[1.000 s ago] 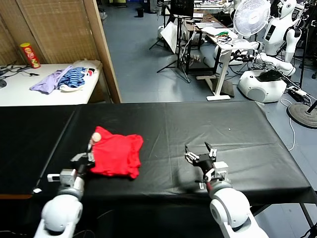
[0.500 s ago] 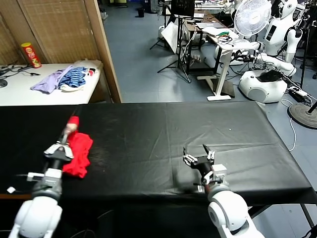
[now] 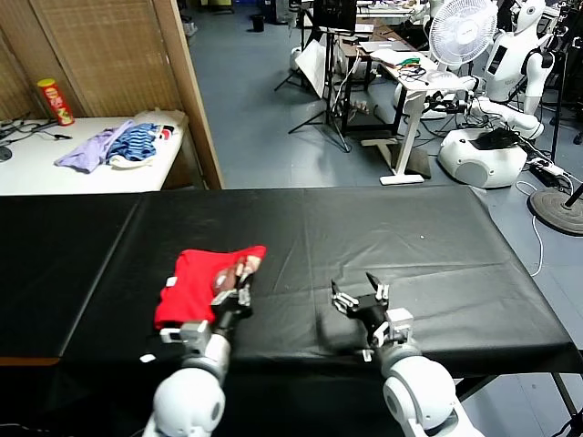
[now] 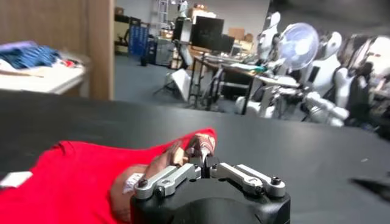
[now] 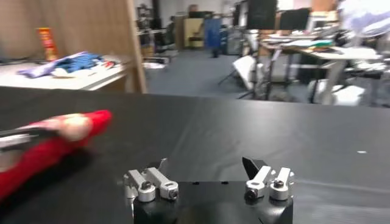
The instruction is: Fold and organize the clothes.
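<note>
The black desk (image 3: pixel 383 228) carries the red T-shirt (image 3: pixel 191 287), bunched at its front left. The left pincer (image 3: pixel 239 280) pinches the shirt's right edge; the right pincer (image 3: pixel 360 296) hovers spread, well apart from it.

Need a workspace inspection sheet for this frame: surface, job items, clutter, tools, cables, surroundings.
Surface: black cloth on the table, lightly creased.
Job's things: red T-shirt bunched at the robot's left, print at its right corner.
Clutter: nothing seen on the black table.
Grippers: left tool shut on the T-shirt's printed corner; right tool open, holding nothing, over bare cloth.
Cables: some on the white side table and on the floor far right.
Surroundings: purple and striped garments, can, fan, other robots.
</note>
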Robot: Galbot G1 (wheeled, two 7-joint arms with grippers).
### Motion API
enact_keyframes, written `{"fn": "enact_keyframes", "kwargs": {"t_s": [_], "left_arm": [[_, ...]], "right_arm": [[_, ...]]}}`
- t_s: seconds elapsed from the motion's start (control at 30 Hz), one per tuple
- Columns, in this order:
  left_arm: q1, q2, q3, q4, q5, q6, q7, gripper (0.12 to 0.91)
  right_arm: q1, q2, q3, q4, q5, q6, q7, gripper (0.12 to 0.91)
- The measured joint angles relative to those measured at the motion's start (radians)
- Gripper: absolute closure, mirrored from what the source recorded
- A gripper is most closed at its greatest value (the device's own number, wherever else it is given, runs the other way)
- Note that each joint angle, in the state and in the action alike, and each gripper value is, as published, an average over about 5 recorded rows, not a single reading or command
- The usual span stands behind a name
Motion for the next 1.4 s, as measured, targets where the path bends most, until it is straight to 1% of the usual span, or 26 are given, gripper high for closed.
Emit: {"fn": "enact_keyframes", "kwargs": {"t_s": [0.03,0.07,0.17,0.2,0.27,0.3,0.4,0.43,0.5,0.6,0.67,0.8,0.9,0.93,1.0,1.03,1.07,1.13,1.17,1.27,1.33,1.37,1.4], "left_arm": [[-0.001,-0.010,0.010,0.009,0.004,-0.017,0.012,0.858],[-0.001,-0.017,0.018,0.017,0.006,-0.035,0.025,0.828],[0.002,-0.029,0.038,0.031,0.002,-0.099,0.070,0.685],[0.004,-0.031,0.042,0.031,-0.005,-0.121,0.083,0.618],[0.007,-0.032,0.045,0.026,-0.025,-0.160,0.103,0.517],[0.009,-0.032,0.045,0.021,-0.040,-0.176,0.109,0.450],[0.016,-0.027,0.036,-0.007,-0.073,-0.209,0.114,0.307],[0.019,-0.023,0.031,-0.020,-0.076,-0.217,0.113,0.276],[0.027,-0.015,0.020,-0.046,-0.071,-0.231,0.110,0.243],[0.044,-0.001,0.000,-0.082,-0.052,-0.241,0.106,0.234],[0.056,0.007,-0.013,-0.098,-0.031,-0.240,0.099,0.233],[0.081,0.014,-0.034,-0.113,0.008,-0.240,0.084,0.232],[0.099,0.014,-0.043,-0.121,0.021,-0.249,0.082,0.232],[0.105,0.014,-0.045,-0.125,0.024,-0.251,0.082,0.232],[0.116,0.014,-0.050,-0.131,0.027,-0.254,0.081,0.232],[0.120,0.014,-0.052,-0.134,0.027,-0.256,0.081,0.232],[0.124,0.016,-0.055,-0.135,0.027,-0.260,0.080,0.232],[0.130,0.020,-0.060,-0.136,0.028,-0.270,0.079,0.232],[0.133,0.022,-0.063,-0.134,0.029,-0.276,0.078,0.232],[0.138,0.028,-0.067,-0.122,0.034,-0.297,0.072,0.232],[0.141,0.032,-0.068,-0.113,0.038,-0.309,0.069,0.232],[0.143,0.036,-0.068,-0.108,0.039,-0.313,0.068,0.232],[0.146,0.039,-0.070,-0.103,0.038,-0.316,0.068,0.232]], "right_arm": [[0.002,-0.006,-0.004,-0.001,0.009,-0.006,-0.009,0.227],[0.004,-0.014,-0.008,-0.002,0.020,-0.011,-0.018,0.227],[0.016,-0.039,-0.024,-0.009,0.060,-0.019,-0.045,0.227],[0.021,-0.048,-0.031,-0.013,0.076,-0.019,-0.053,0.227],[0.035,-0.062,-0.048,-0.022,0.116,-0.018,-0.063,0.227],[0.045,-0.066,-0.058,-0.029,0.139,-0.019,-0.063,0.227],[0.087,-0.062,-0.096,-0.059,0.224,-0.034,-0.040,0.227],[0.104,-0.056,-0.110,-0.072,0.256,-0.041,-0.028,0.227],[0.139,-0.040,-0.140,-0.104,0.316,-0.051,-0.004,0.227],[0.190,-0.010,-0.183,-0.161,0.377,-0.049,0.013,0.244],[0.216,0.008,-0.206,-0.198,0.394,-0.042,0.014,0.288],[0.252,0.030,-0.231,-0.260,0.407,-0.032,0.014,0.403],[0.271,0.038,-0.238,-0.295,0.413,-0.026,0.015,0.542],[0.277,0.040,-0.239,-0.305,0.413,-0.024,0.015,0.609],[0.284,0.042,-0.238,-0.321,0.404,-0.018,0.010,0.709],[0.286,0.041,-0.237,-0.326,0.393,-0.014,0.005,0.775],[0.287,0.038,-0.234,-0.329,0.379,-0.009,-0.002,0.824],[0.288,0.028,-0.226,-0.331,0.334,0.009,-0.027,0.881],[0.289,0.021,-0.221,-0.332,0.306,0.019,-0.043,0.893],[0.287,-0.014,-0.205,-0.326,0.224,0.045,-0.100,0.891],[0.279,-0.045,-0.194,-0.312,0.191,0.054,-0.127,0.878],[0.273,-0.061,-0.189,-0.301,0.180,0.060,-0.134,0.853],[0.266,-0.076,-0.184,-0.288,0.171,0.066,-0.138,0.811]]}}
